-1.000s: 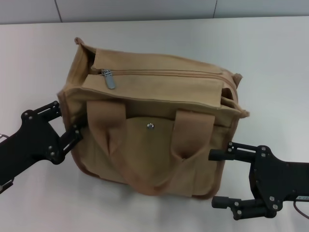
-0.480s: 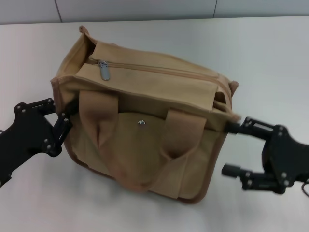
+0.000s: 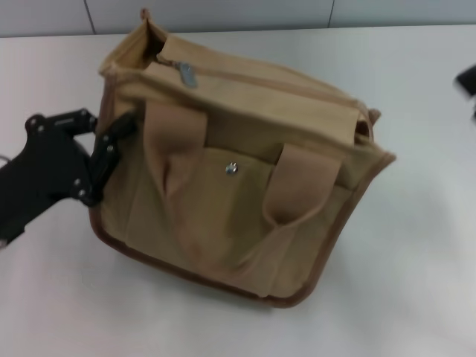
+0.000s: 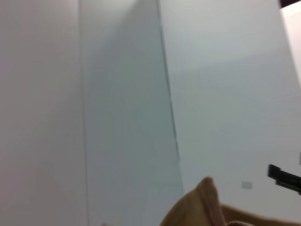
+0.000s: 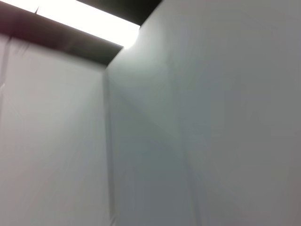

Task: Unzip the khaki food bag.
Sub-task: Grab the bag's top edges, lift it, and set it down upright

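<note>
The khaki food bag (image 3: 245, 178) sits tilted at the middle of the white table in the head view. A loop handle hangs over the front pocket with the metal snap (image 3: 231, 169). The top zipper is closed, with the silver pull (image 3: 187, 73) at the bag's left end. My left gripper (image 3: 111, 123) is closed on the bag's left end panel. A tan corner of the bag (image 4: 207, 207) shows in the left wrist view. Only a dark blurred edge of my right gripper (image 3: 468, 82) shows, far right and clear of the bag.
The white table (image 3: 416, 245) runs on around the bag, with a grey wall strip (image 3: 223, 15) behind it. The right wrist view shows only pale wall and a ceiling light (image 5: 84, 19).
The bag has shifted away from me and turned, its left end now higher in the view. My left gripper moved with it. My right gripper left the bag's right side and swung off to the far right.
</note>
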Tool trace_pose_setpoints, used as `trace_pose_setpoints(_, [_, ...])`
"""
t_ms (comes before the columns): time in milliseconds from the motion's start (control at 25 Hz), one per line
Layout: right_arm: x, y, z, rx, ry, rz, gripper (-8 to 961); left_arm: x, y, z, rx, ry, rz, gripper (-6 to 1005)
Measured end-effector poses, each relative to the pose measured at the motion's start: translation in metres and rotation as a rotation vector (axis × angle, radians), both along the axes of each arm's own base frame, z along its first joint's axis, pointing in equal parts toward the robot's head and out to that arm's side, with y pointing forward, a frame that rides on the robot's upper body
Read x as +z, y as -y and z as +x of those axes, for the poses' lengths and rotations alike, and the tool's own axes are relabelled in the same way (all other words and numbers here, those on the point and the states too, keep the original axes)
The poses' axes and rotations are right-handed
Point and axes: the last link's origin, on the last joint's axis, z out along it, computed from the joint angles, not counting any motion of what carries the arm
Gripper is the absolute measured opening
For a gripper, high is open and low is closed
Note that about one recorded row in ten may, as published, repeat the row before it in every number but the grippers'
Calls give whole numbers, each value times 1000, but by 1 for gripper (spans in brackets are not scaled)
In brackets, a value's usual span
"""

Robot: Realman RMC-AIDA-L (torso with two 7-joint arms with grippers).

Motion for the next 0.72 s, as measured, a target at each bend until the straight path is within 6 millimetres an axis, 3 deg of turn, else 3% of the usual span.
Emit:
trace_pose_setpoints(240, [4,-26,-21,52,-79,-58,822,7,-22,22,-110,-23,20,85])
trace_pose_setpoints(560, [-8,-71,-54,100,44,-175,823,17,-37,39,-203,-51,38,85])
trace_pose_setpoints(720, [-16,-79,-63,120,101,-257,822,19,-40,45,-236,-56,43,85])
